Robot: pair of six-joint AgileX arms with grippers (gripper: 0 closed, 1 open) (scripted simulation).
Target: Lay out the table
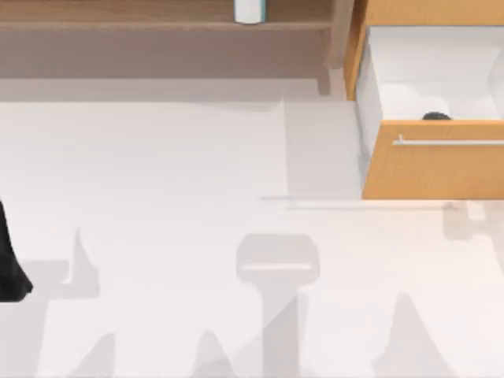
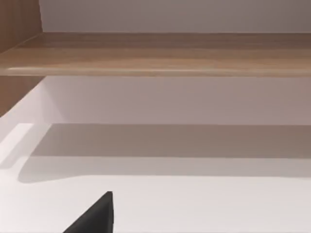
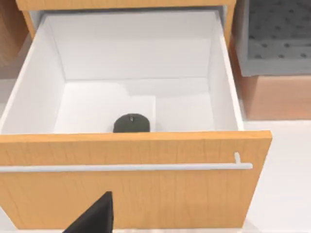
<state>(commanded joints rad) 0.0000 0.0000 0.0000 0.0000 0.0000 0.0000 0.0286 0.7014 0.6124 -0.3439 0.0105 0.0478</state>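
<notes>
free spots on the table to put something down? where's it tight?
The table is bare from the brown shelf down to its near edge, and across to the left arm at the left edge. Bare too below the open orange drawer. Tight at top right: the drawer juts out, a dark round object inside.

A: Any writing, labels or numbers to read anywhere?

B: None. The orange wooden drawer front with the silver bar handle (image 3: 131,167) is plain wood grain, and the long brown wooden shelf board (image 2: 160,53) is bare.

A: And the broad off-white matte table (image 1: 157,205)?

B: Unmarked too.
</notes>
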